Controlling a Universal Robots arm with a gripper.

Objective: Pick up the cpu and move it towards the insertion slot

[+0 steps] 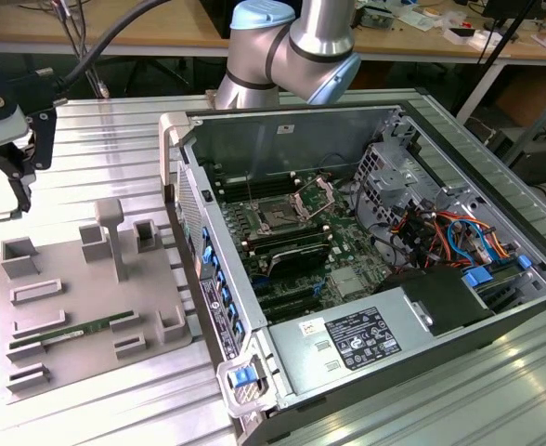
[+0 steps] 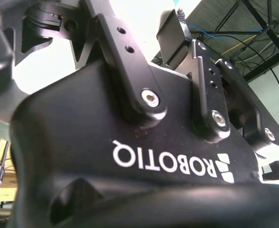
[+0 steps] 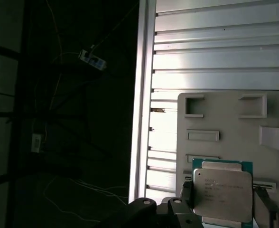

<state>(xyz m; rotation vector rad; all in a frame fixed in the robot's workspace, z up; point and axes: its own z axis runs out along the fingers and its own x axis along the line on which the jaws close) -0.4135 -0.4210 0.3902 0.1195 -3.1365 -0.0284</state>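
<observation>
In the exterior view the gripper point(image 1: 13, 181) hangs at the far left by the grey tray point(image 1: 78, 279). The socket point(image 1: 278, 220) lies well apart to the exterior view's right, inside the open computer case point(image 1: 282, 139). The second wrist view shows the gripper's black body close up. In the first wrist view its fingers point(image 3: 186, 195) pinch the chip point(image 3: 222, 192) from both sides, over the tray.

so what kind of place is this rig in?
Looks like a robotics or electronics lab: an open computer case on an aluminium-slat table, a grey parts fixture beside it, and cluttered workbenches with cables behind.
</observation>
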